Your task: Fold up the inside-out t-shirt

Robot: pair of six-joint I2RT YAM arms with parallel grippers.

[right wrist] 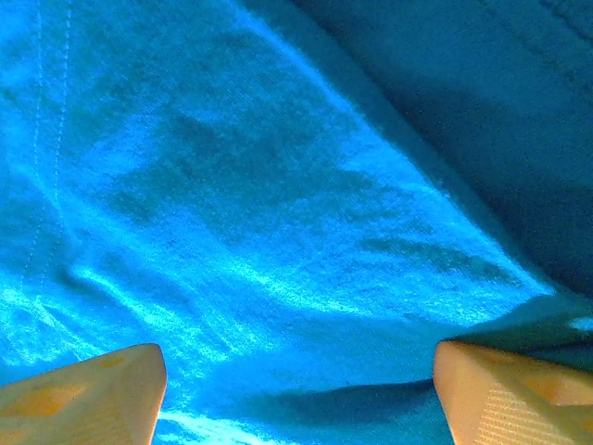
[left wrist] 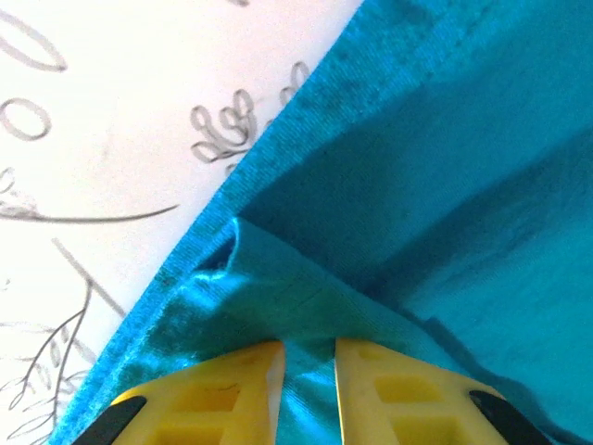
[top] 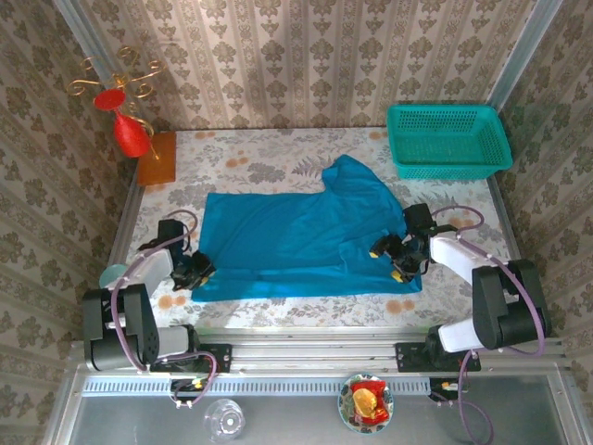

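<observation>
Blue t-shirt lies spread on the floral table, wallpaper all round; left gripper is opening over its corner, right gripper gapes wide.

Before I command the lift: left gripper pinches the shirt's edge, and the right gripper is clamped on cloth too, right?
No. The right gripper is open, fingers wide apart over the t-shirt, as the right wrist view shows. The left gripper does not pinch the t-shirt's edge.
</observation>
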